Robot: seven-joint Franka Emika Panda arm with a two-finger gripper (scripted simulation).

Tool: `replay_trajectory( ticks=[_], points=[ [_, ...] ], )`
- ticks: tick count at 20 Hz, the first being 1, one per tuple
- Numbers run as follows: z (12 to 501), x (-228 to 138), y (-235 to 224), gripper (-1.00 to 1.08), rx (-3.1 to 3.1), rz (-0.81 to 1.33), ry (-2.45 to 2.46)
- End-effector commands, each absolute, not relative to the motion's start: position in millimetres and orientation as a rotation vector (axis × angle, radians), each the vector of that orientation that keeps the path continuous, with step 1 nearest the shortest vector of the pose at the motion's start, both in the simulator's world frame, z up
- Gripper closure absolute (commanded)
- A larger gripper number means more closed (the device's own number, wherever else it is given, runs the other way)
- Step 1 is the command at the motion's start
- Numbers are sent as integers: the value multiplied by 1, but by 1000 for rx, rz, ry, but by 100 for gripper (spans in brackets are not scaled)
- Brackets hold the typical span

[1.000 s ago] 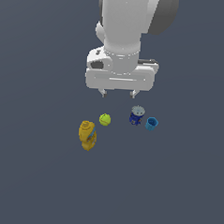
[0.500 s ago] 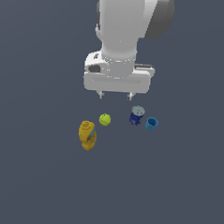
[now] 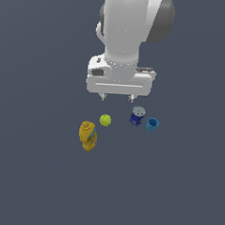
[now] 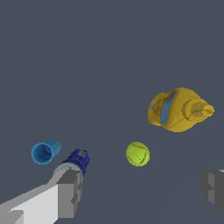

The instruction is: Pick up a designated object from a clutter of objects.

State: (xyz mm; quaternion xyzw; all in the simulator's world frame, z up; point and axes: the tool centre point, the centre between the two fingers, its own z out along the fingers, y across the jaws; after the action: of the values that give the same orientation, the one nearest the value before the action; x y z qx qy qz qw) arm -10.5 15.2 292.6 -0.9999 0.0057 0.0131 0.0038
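Observation:
The designated object, a small dark blue can (image 3: 137, 117) with a silver-grey lid, stands upright among the clutter, between a yellow-green ball (image 3: 105, 120) and a light blue cup (image 3: 152, 124). My gripper (image 3: 117, 97) hangs open above the floor, behind the ball and can, holding nothing. In the wrist view the can (image 4: 76, 161) lies partly behind one grey finger (image 4: 65, 192), with the cup (image 4: 45, 151) beside it and the ball (image 4: 138, 153) between the fingers' span. The gripper (image 4: 142, 189) is wide open there.
A mustard-yellow irregular object (image 3: 88, 135) lies toward the exterior view's left of the ball; it also shows in the wrist view as a yellow shape (image 4: 178, 109). The floor (image 3: 176, 184) is flat dark grey.
The arm has shifted slightly downward in the picture. The objects have not moved.

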Motion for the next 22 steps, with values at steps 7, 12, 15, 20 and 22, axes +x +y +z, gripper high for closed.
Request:
replay_trajectory(
  ticks=[7, 12, 15, 20, 22],
  points=[
    [252, -24, 47, -92, -3141, 34, -27],
    [215, -43, 76, -92, -3144, 25, -73],
    [191, -59, 94, -92, -3145, 18, -106],
    [159, -86, 119, -92, -3142, 9, -154],
    [149, -96, 126, -92, -3141, 7, -169]
  ],
)
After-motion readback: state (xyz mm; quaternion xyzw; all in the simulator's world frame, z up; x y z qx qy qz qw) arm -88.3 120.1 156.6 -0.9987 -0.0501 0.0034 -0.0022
